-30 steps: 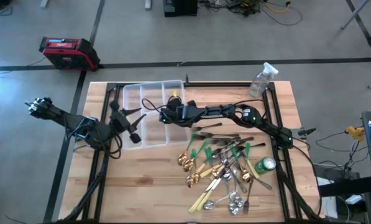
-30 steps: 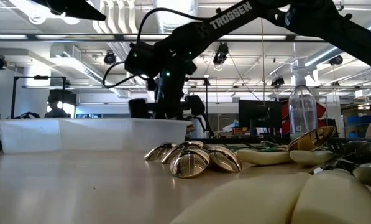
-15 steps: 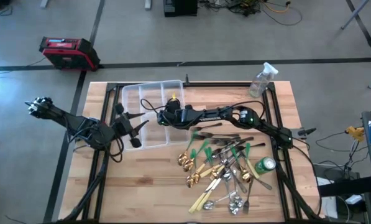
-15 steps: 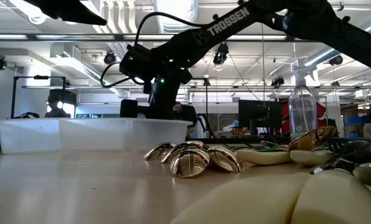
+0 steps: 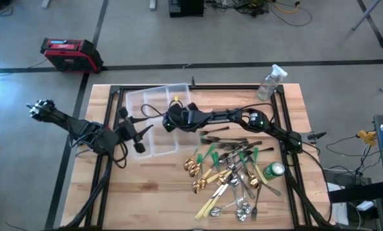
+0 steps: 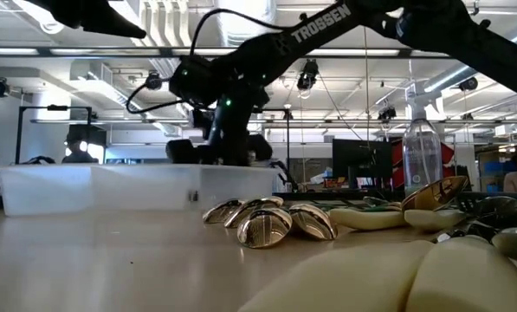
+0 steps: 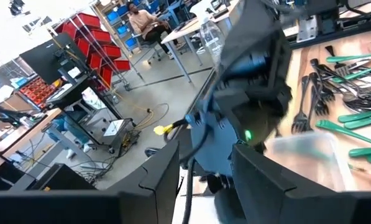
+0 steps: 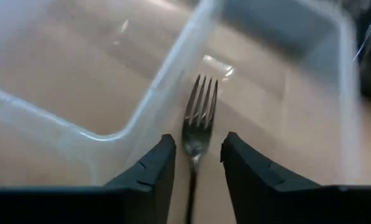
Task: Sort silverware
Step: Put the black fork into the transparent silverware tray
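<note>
Over the clear divided tray (image 5: 154,122) near the table's far left, I am reaching my right gripper (image 8: 194,163) down into one of its compartments. Between my two dark fingers (image 8: 149,171) a fork (image 8: 197,127) is showing, tines pointing away from me; my fingers are standing slightly apart on either side of its neck, and I cannot tell whether I am gripping it or whether it is lying loose on the tray floor. My left gripper (image 5: 142,129) is waiting at the tray's left edge, its fingers parted around nothing. To the right of the tray, close up to it, the rest of the silverware (image 5: 233,173) is lying in a heap on the wooden table (image 5: 146,192), with a green can (image 5: 272,170) beside it.
</note>
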Available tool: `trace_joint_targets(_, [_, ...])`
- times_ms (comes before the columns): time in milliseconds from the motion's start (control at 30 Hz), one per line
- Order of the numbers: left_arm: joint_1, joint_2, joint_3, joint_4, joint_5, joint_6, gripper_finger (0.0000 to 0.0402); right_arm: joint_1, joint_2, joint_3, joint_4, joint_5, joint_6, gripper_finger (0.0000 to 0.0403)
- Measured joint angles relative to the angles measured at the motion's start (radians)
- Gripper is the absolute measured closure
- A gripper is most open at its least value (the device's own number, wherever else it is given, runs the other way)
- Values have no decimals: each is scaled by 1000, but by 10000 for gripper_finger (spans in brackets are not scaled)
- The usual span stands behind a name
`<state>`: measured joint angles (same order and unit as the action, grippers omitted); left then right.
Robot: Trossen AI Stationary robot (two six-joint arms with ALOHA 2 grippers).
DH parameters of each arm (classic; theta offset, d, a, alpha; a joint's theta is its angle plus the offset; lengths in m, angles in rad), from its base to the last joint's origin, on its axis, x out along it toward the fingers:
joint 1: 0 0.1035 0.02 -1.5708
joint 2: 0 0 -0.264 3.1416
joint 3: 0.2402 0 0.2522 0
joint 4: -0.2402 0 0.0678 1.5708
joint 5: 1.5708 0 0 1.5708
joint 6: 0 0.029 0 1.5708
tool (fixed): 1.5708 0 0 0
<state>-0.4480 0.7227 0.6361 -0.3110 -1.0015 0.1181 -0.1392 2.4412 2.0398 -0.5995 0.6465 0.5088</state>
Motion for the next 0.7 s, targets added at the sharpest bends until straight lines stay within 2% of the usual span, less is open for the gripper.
trace_joint_targets(200, [-31, -1, 2, 4, 0, -21, 282, 29, -151, -4, -59, 0, -460, 261])
trace_joint_targets(300, [-31, 3, 1, 7, 0, -62, 281, 41, -233, -26, -62, -89, -609, 256])
trace_joint_targets(400, [-31, 9, -20, 4, 28, -144, 281, 45, -321, -75, -113, -234, -706, 255])
trace_joint_targets(467, [-31, 21, -49, -6, 62, -234, 282, 48, -387, -129, -154, -281, -756, 257])
trace_joint_targets(600, [-29, 61, -142, -7, 79, -461, 283, 44, -516, -308, -245, -316, -816, 268])
trace_joint_targets(700, [-25, 99, -219, -10, 110, -559, 283, 39, -619, -456, -267, -447, -809, 277])
